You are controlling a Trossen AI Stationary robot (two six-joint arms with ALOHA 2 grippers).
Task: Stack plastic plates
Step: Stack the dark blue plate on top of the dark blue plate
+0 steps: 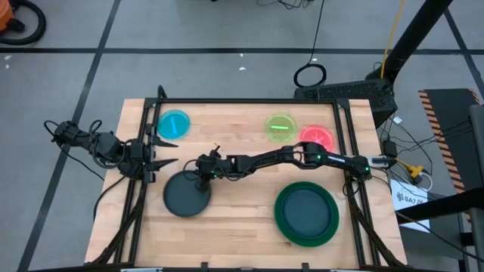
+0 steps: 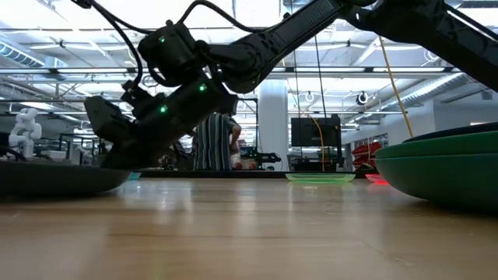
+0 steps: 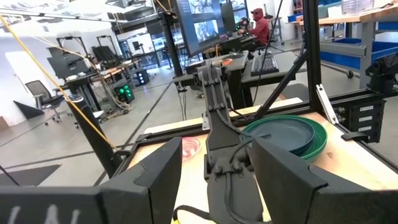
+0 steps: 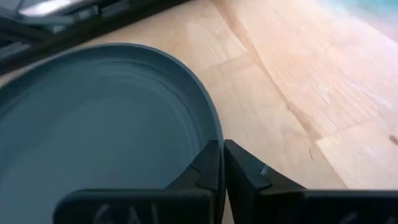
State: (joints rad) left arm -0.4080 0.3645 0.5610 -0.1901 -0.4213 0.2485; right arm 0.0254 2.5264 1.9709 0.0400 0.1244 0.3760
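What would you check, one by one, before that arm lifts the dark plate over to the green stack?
1. Right gripper shut on the dark plate rim: ok, fingers pinch its edge.
2. Plate still resting on the table: ok, not lifted yet.
3. Green stack ready to receive: ok, a dark plate already sits in it.
4. Left gripper out of the way: ok, open, waiting at the table's left edge.
5. Grip firm enough to lift: cannot tell.
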